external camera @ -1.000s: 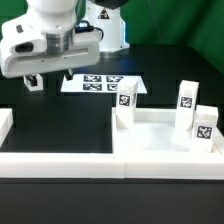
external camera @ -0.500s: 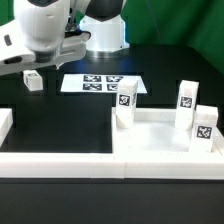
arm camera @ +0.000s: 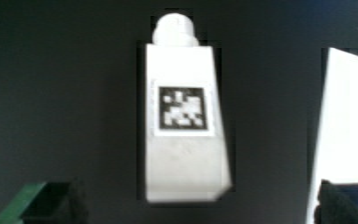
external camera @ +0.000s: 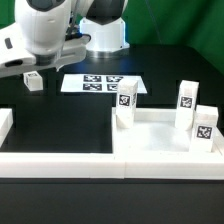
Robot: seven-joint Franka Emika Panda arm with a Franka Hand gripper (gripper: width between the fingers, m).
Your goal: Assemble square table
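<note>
hovering with gripper (arm camera: pixel 194 205) spread wide above a loose leg (arm camera: pixel 185 110) lying flat on the dark table, well apart from the tabletop (external camera: pixel 165 150). best to centre both fingers (arm camera: pixel 37 203) astride its long sides, then descend straight before closing

White leg (arm camera: pixel 185 110) with black-and-white tag, on black table (arm camera: pixel 51 100); edges somewhat blurred.

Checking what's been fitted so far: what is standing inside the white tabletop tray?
Inside the tabletop, three tagged white legs stand upright: one toward the exterior view's left, two at its right. Their bases show above the near rim.
</note>
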